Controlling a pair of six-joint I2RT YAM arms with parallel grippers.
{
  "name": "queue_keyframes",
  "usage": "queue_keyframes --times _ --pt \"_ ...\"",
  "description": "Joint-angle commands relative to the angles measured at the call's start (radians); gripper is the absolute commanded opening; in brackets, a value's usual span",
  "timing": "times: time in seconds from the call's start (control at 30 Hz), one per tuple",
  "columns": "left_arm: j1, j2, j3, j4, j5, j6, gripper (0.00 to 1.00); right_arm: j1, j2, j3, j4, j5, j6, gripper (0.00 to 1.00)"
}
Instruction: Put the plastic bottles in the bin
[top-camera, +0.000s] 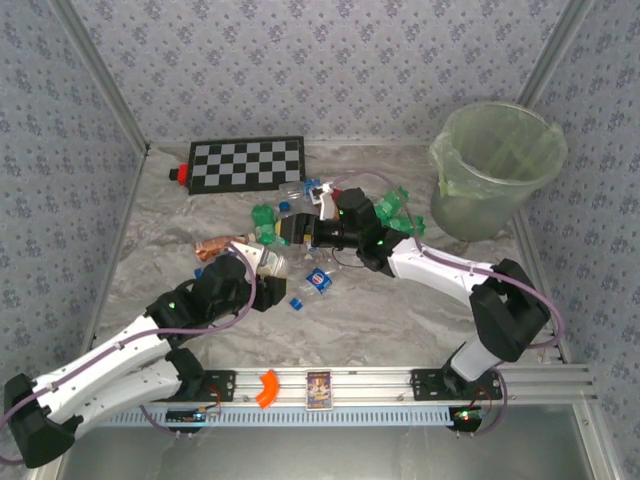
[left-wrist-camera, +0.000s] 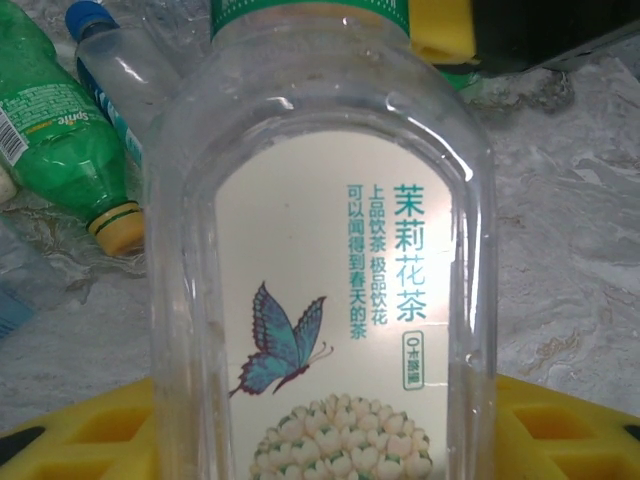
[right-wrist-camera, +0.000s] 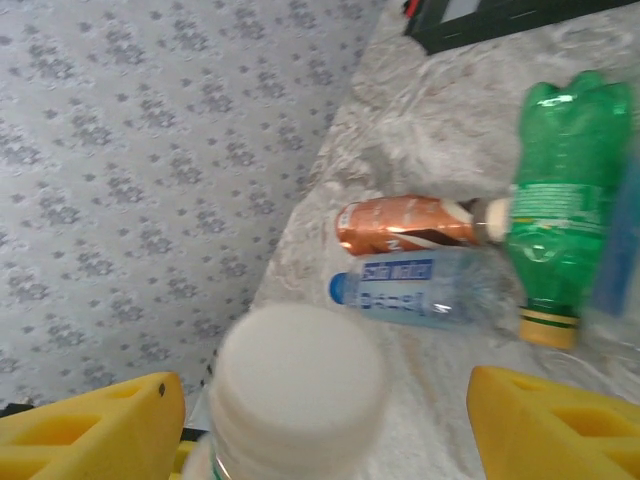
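Tabletop (top-camera: 400, 310) of grey marble, the bin (top-camera: 470, 205) upright at its far right corner, well apart from the plastic bottles (top-camera: 263, 216) scattered mid-table near a checkerboard panel (top-camera: 247, 163). The left gripper (top-camera: 257, 268) clamps a clear tea bottle (left-wrist-camera: 320, 250) (butterfly on its label). The right gripper (right-wrist-camera: 325, 420), fingers spread, straddles the tea bottle's white end (right-wrist-camera: 300, 370) without touching. Beyond lie a green bottle (right-wrist-camera: 565, 190), an orange-brown bottle (right-wrist-camera: 400, 225) and a blue-labelled bottle (right-wrist-camera: 410, 285).

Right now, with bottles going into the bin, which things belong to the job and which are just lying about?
Belong: clear tea bottle, green bottle, orange-brown bottle, blue-labelled bottle, bin.
Lying about: checkerboard, red block, orange piece on the rail.
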Motion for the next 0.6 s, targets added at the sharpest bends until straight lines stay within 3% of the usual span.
queue_keyframes --times 0.0,0.57 --pt "-0.007 -0.027 -0.003 0.014 0.014 0.009 0.53 0.005 0.034 0.034 0.08 -0.056 0.059 0.72" --pt "-0.009 -0.025 -0.013 0.021 0.019 0.003 0.55 0.027 0.012 0.052 0.005 -0.022 -0.007 0.4"
